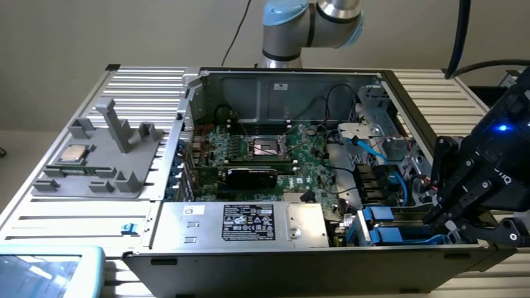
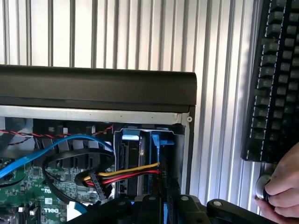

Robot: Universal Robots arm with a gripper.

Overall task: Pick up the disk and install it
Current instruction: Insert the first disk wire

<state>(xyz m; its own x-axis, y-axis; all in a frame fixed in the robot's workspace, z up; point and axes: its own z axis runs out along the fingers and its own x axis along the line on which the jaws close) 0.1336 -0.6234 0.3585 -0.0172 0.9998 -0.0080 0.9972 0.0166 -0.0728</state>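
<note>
My black gripper [image 1: 447, 231] hangs low at the exterior view's right, over the front corner of the open computer case [image 1: 273, 93]. Its fingers stand shut on the blue carrier edge of the disk [image 1: 435, 238], which reaches from the fingers into the lower drive bay. In the wrist view the fingertips [image 2: 180, 205] sit close together with a sliver of blue between them, in line with the disk's blue tab [image 2: 162, 139] in the bay. Most of the disk's body is hidden inside the bay.
Another blue-fronted drive [image 1: 378, 213] [image 2: 128, 136] sits in the neighbouring bay, with red, yellow and black cables [image 2: 121, 175] beside it. A grey fixture with a silver chip [image 1: 76, 153] lies left of the case. A keyboard [image 2: 275, 79] and a person's hand [image 2: 282, 191] are beyond the case wall.
</note>
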